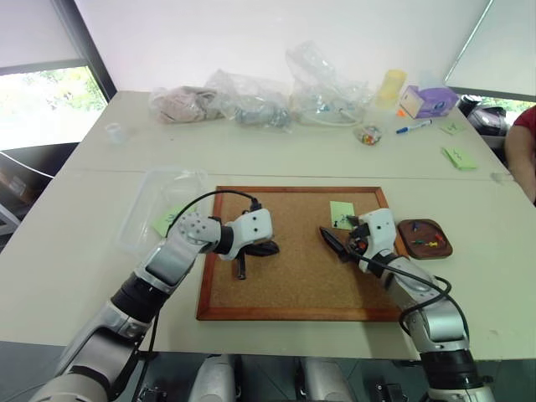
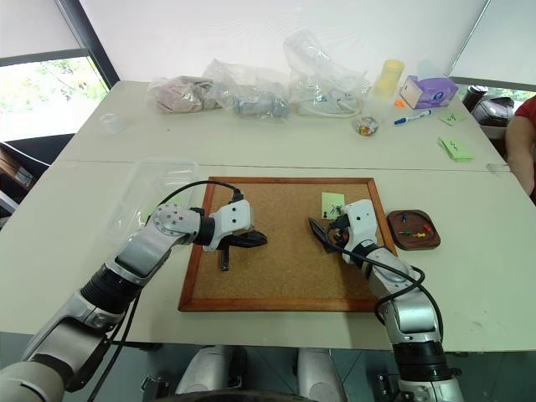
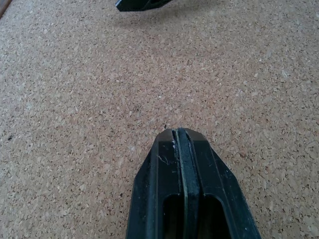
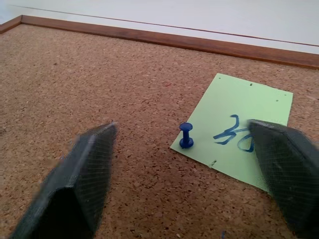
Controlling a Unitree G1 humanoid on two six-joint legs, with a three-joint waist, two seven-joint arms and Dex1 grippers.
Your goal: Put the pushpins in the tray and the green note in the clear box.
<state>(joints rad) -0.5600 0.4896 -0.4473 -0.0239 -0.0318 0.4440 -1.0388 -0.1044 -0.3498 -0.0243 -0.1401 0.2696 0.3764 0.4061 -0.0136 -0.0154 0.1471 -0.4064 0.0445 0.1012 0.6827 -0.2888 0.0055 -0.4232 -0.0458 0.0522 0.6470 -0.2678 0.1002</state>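
My right gripper hovers over the corkboard, jaws spread either side of a blue pushpin standing in the green note. My left gripper rests pressed shut mid-board; tray lies beside the board's right edge, clear box to its left.

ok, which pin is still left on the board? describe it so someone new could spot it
Start at the wood-framed corkboard in the table's middle. Near its far right corner lies a pale green note with blue scribble. The pin stands at that note's edge: small and dark blue, while the other pins lie in the brown tray.
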